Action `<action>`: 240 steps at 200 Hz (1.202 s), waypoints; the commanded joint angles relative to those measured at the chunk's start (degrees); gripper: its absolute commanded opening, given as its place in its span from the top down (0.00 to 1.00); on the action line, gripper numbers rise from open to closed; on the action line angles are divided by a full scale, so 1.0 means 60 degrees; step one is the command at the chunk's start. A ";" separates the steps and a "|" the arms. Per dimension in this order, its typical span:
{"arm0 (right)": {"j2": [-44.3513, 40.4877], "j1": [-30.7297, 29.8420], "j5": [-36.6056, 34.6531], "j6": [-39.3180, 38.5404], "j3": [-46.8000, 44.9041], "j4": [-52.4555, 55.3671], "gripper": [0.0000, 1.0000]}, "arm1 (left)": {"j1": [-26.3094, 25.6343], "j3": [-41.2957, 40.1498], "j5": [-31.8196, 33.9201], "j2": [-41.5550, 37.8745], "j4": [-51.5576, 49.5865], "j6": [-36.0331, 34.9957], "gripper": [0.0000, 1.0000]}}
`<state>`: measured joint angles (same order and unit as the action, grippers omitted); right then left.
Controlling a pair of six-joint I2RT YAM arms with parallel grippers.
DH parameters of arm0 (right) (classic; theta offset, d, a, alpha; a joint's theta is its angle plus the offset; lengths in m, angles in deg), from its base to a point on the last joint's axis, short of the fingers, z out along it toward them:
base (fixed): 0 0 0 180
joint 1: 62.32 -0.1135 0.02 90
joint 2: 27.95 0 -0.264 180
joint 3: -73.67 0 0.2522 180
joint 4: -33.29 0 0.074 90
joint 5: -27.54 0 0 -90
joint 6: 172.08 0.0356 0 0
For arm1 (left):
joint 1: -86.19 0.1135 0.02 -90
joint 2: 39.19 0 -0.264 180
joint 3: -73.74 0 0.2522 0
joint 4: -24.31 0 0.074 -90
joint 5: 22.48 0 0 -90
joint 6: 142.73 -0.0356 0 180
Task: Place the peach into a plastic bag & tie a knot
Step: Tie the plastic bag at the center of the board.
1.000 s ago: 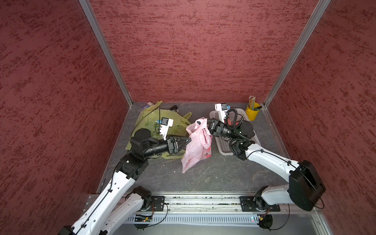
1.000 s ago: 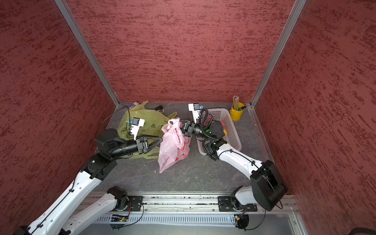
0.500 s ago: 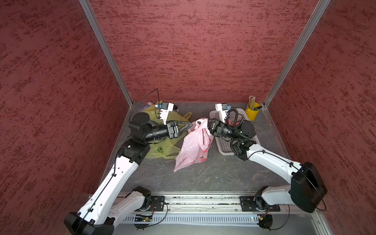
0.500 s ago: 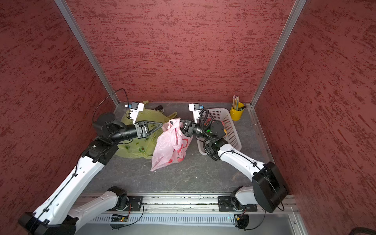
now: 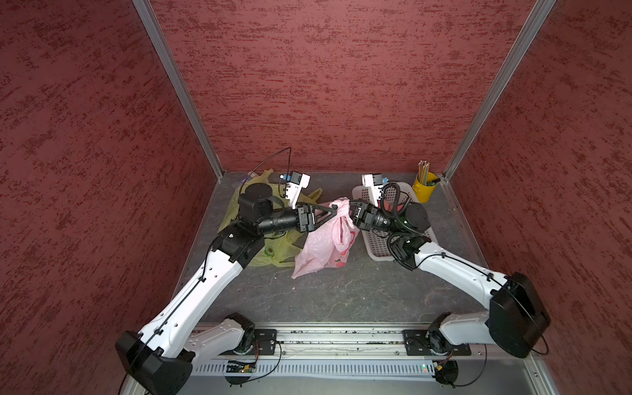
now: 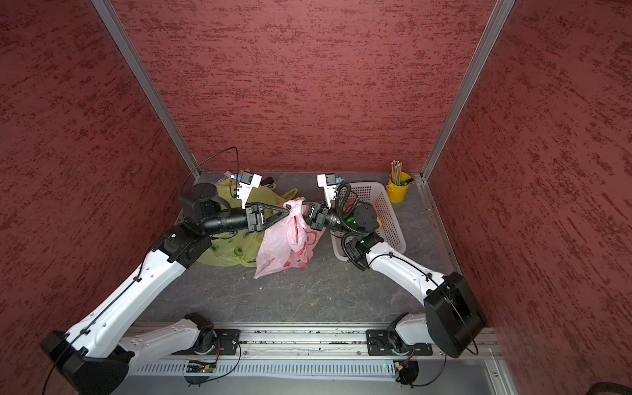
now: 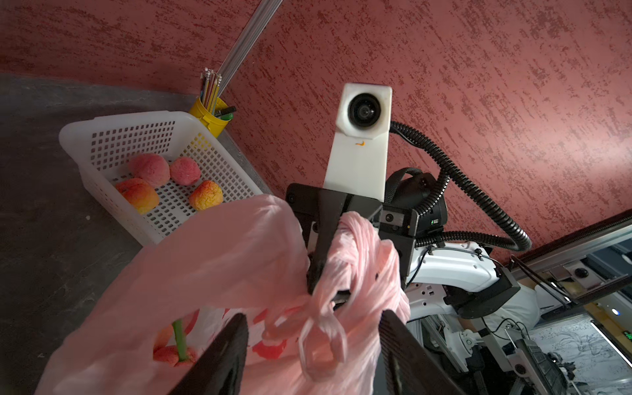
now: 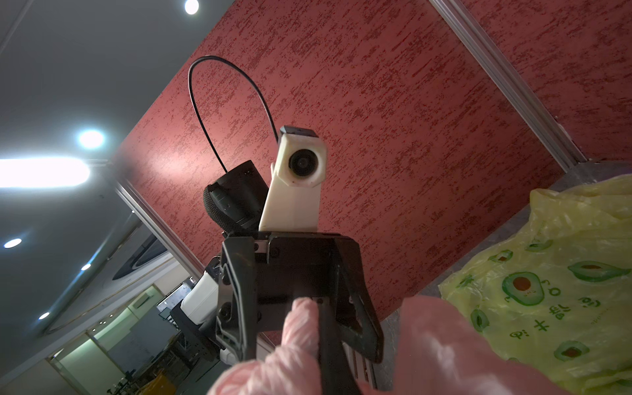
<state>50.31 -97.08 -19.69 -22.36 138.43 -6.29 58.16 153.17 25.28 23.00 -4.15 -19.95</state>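
The peach (image 7: 167,354) is only a blurred orange-red shape low inside the pink bag (image 5: 326,241), hard to tell from its red print. The right gripper (image 5: 352,209) is clamped tight on the bag's twisted neck; the left gripper (image 7: 312,319) stands spread around its loose loops, gripping nothing. Spare peaches (image 7: 149,169) lie in the white basket (image 7: 102,124) just beside.

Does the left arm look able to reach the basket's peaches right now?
Probably not: the pink bag and the right tool, shut on it, hang between that arm and the basket.
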 commanded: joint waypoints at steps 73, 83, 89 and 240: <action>-0.0285 0.0037 0.0233 0.0068 -0.0022 -0.0199 1.00 | -0.0517 0.0078 -0.0013 0.0371 0.0310 -0.0258 0.62; -0.0298 0.0035 0.0255 0.0078 -0.0048 -0.0210 1.00 | -0.0524 0.0059 0.0003 0.0379 0.0347 -0.0260 0.66; -0.0312 0.0027 0.0268 0.0080 -0.0059 -0.0195 1.00 | -0.0523 0.0043 0.0007 0.0364 0.0370 -0.0262 0.68; -0.0964 0.0125 0.0099 -0.3553 0.0050 0.4628 0.99 | 0.0176 -0.0907 0.0741 -0.0162 -0.0414 -0.0976 1.00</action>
<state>46.35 -97.04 -18.34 -34.77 137.53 10.06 56.39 150.59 25.32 23.94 -7.06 -24.28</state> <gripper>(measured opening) 0.044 0.049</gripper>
